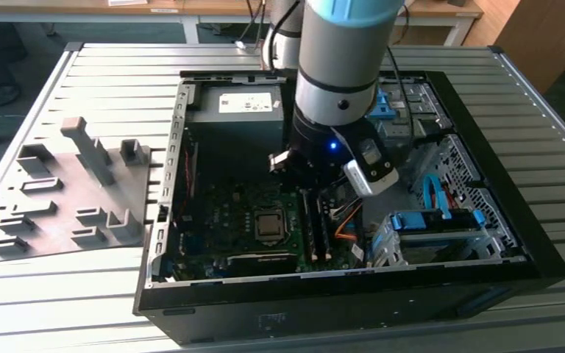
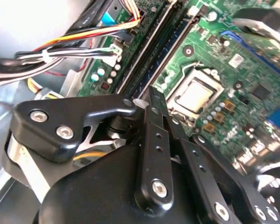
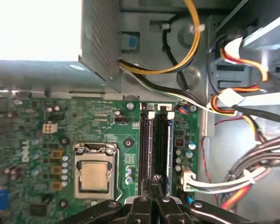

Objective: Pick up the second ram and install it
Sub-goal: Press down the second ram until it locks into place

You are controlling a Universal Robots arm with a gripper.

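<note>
Inside the open computer case (image 1: 165, 220), my gripper (image 1: 307, 187) reaches down to the memory slots beside the processor socket (image 3: 94, 175). The second ram (image 3: 157, 140) is a thin dark stick with a bluish sheen, standing in a slot on the green motherboard (image 3: 37, 140). It also shows in the second wrist view (image 2: 165, 46). My gripper (image 3: 155, 183) is shut, its black fingertips (image 2: 151, 95) pressed together right over one end of that stick, by a white slot latch (image 2: 140, 101). Whether they touch its top edge I cannot tell. A second dark stick (image 3: 145, 140) stands in the neighbouring slot.
Bundles of coloured cables (image 3: 233, 105) run close beside the slots. The power supply (image 1: 233, 110) sits at the case's far end and blue drive cages (image 1: 430, 224) on the exterior view's right. A grey holder tray (image 1: 57, 198) with blocks lies outside the case on the exterior view's left.
</note>
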